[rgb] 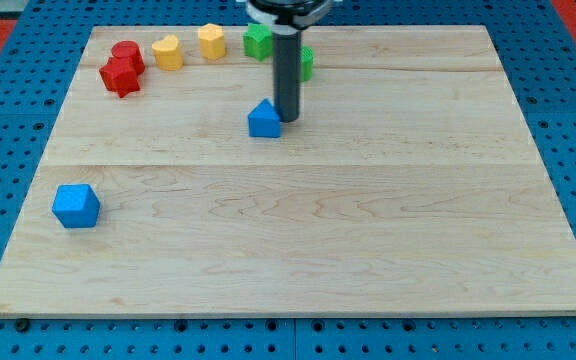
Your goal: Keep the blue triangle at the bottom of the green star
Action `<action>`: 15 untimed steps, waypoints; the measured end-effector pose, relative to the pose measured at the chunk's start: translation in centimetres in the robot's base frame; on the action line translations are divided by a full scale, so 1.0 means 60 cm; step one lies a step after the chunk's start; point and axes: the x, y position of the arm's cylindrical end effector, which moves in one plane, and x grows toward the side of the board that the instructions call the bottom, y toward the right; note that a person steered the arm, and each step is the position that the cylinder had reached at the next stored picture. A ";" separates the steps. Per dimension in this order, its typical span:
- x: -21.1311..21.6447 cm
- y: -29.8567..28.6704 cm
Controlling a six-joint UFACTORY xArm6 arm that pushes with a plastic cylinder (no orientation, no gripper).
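Note:
The blue triangle (264, 119) lies on the wooden board, a little above its middle. My tip (287, 119) rests right against the triangle's right side. A green block (306, 62), mostly hidden behind the rod, sits above and to the right of the triangle; its shape cannot be made out. Another green block (258, 41) sits near the board's top edge, directly above the triangle.
Along the top left lie a yellow block (211, 41), a yellow heart-like block (168, 51), a red cylinder (127, 54) and a red star-like block (120, 76). A blue cube-like block (76, 206) sits at the left. The wooden board (368, 230) lies on a blue pegboard.

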 end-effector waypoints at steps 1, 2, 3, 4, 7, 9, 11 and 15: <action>0.024 -0.016; 0.064 0.008; 0.072 -0.021; 0.068 -0.078; 0.012 -0.160; -0.004 -0.163; -0.045 -0.163; -0.101 -0.127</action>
